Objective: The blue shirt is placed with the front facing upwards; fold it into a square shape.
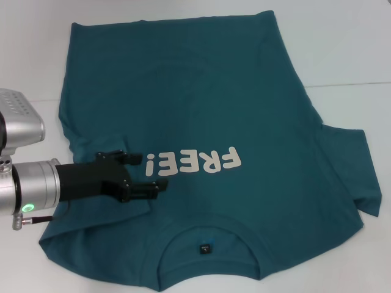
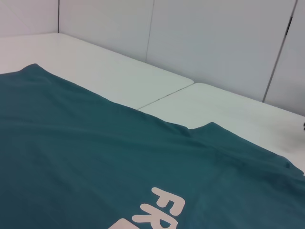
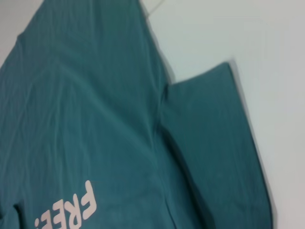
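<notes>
Across the white table (image 1: pixel 360 55) before us lies the blue shirt (image 1: pixel 214 104), a dark teal cotton T-shirt spread front up, its collar nearest us and its hem at the far side. White rounded lettering (image 1: pixel 195 163) reading "FREE!" crosses the chest, upside down from our head view, and a small dark neck label (image 1: pixel 205 248) sits inside the curved collar. Our left side of the shirt is folded inward over the body, with soft creases; the sleeve (image 1: pixel 357 171) on our right lies flat and spread. Our left gripper (image 1: pixel 149 173), black, on a silver arm, hovers over that fold by the lettering, its fingers parted and gripping nothing. Only the left wrist view shows the pale wall panels (image 2: pixel 214 43) behind the table. Only the right wrist view shows the right sleeve's underarm seam up close. Our right gripper appears only as a tip at the left wrist view's right edge.
</notes>
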